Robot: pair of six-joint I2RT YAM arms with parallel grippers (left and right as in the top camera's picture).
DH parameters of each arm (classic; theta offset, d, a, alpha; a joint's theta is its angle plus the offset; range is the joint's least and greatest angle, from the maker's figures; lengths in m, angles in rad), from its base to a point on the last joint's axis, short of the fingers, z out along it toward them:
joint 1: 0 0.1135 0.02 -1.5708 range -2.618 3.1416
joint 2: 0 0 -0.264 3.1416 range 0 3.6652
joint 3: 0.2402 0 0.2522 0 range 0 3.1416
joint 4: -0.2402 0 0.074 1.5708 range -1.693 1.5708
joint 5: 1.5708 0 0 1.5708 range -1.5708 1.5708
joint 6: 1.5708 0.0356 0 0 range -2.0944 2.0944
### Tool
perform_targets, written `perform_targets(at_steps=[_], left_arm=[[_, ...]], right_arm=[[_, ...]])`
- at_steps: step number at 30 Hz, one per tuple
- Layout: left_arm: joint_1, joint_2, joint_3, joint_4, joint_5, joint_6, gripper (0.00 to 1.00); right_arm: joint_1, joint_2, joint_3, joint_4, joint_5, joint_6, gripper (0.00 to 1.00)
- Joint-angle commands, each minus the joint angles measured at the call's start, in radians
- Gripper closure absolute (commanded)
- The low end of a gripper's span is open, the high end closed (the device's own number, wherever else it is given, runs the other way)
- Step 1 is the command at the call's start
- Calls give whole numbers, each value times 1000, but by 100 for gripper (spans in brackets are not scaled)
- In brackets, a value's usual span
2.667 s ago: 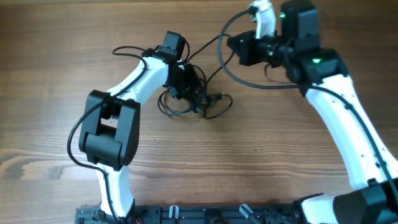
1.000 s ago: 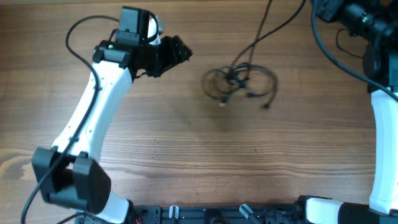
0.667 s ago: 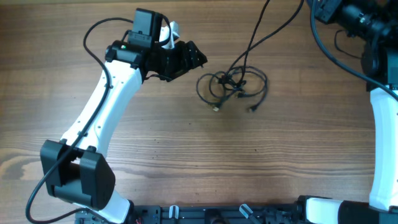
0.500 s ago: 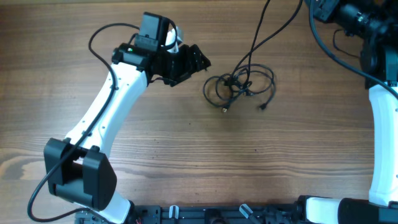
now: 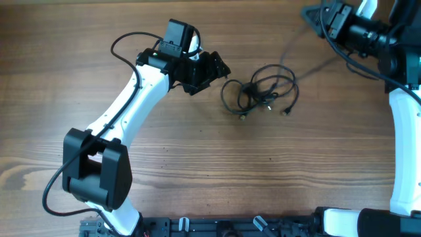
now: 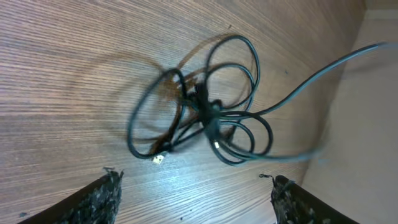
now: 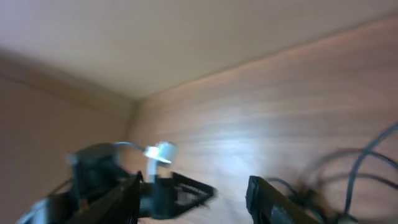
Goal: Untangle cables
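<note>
One tangled bunch of thin black cables [image 5: 260, 92] lies on the brown wooden desk [image 5: 197, 164] just ahead of the left end effector [image 5: 222, 68], which is spread wide and empty, while the right end effector [image 5: 316, 16], also spread apart, hangs much farther off past the bunch.

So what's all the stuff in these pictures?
Cables: one tangled bunch, too knotted to count the strands, black, on the table between the grippers.
Table: one, brown wood, under everything.
Left arm: one, white and black, reaching in from the left.
Right arm: one, white and black, along the right edge.
Left gripper: one, black, open, just left of the cables.
Right gripper: one, black, open, top right, away from the bunch.
</note>
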Motion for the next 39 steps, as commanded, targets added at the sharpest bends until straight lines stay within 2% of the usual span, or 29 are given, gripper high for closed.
perform_targets(at_steps=[1, 6, 11, 18, 22, 24, 29, 30, 32, 35, 39], left_arm=[[-9, 18, -10, 43, -21, -2, 20], [-74, 91, -10, 241, -5, -3, 20], [-148, 189, -9, 435, -5, -6, 15], [-254, 299, -9, 576, -7, -2, 12], [-306, 353, -9, 622, -28, -3, 16], [-322, 372, -9, 616, -69, -3, 22], [-318, 380, -9, 591, -102, -2, 52], [-311, 379, -9, 586, -98, -2, 63], [-288, 367, -9, 547, -84, -2, 96], [-247, 312, -9, 459, -84, 8, 96], [-180, 148, -9, 346, -85, 78, 96]], right_arm=[[2, 31, -22, -31, 127, -85, 43], [1, 48, -22, -32, 141, -124, 43], [1, 48, -22, -34, 157, -137, 42], [1, 48, -22, -54, 170, -151, 41], [1, 48, -22, -77, 184, -180, 41], [1, 48, -22, -91, 183, -198, 41], [1, 48, -22, -95, 183, -202, 41], [2, 48, -22, -95, 183, -202, 41], [2, 48, -23, -95, 183, -203, 41], [2, 51, -23, -95, 183, -203, 37], [2, 68, -24, -95, 169, -202, 37]])
